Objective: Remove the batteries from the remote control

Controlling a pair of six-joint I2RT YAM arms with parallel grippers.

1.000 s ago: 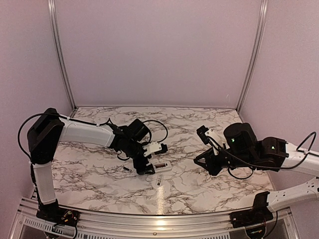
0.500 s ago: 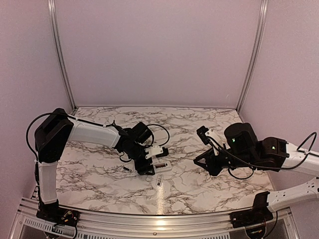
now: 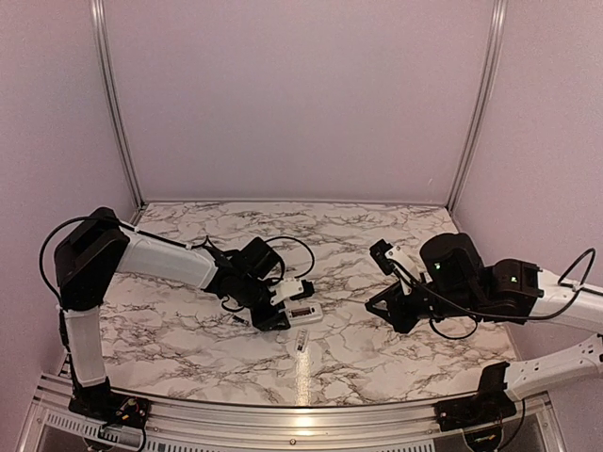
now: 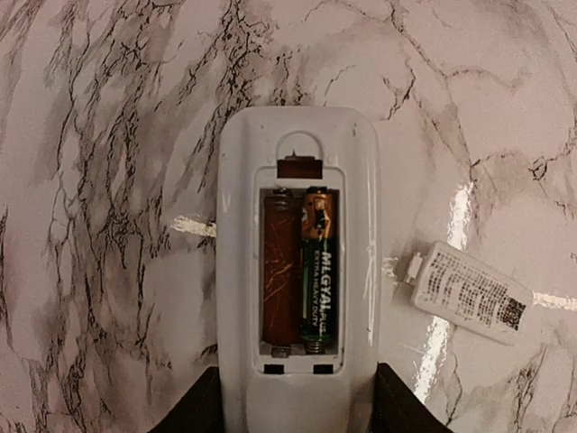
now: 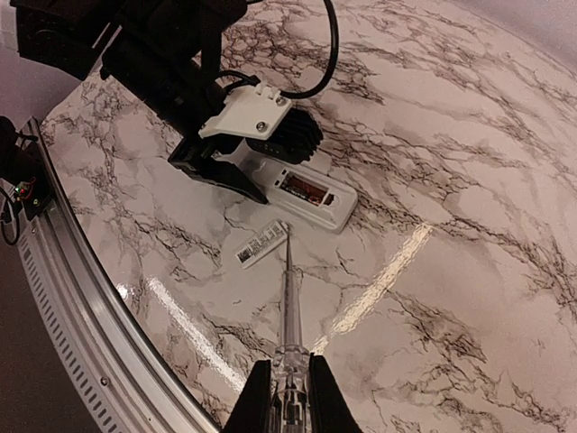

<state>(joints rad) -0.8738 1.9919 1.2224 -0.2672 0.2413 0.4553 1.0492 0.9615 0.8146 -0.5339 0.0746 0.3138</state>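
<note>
Top view, remote control [image 3: 305, 312]: flat on the marble table [image 3: 170, 344], right at the left gripper [image 3: 281, 314] tips.
Left wrist, left gripper: fingers [image 4: 200, 410] hug the remote control's near end; gripping or not, I can't tell.
Left wrist, battery [image 4: 317, 271]: seated in the open bay's right slot.
Right wrist, right gripper [image 5: 287, 383]: clenched on a grey rod [image 5: 289, 289], tip near the white cover [image 5: 261, 244].
</note>
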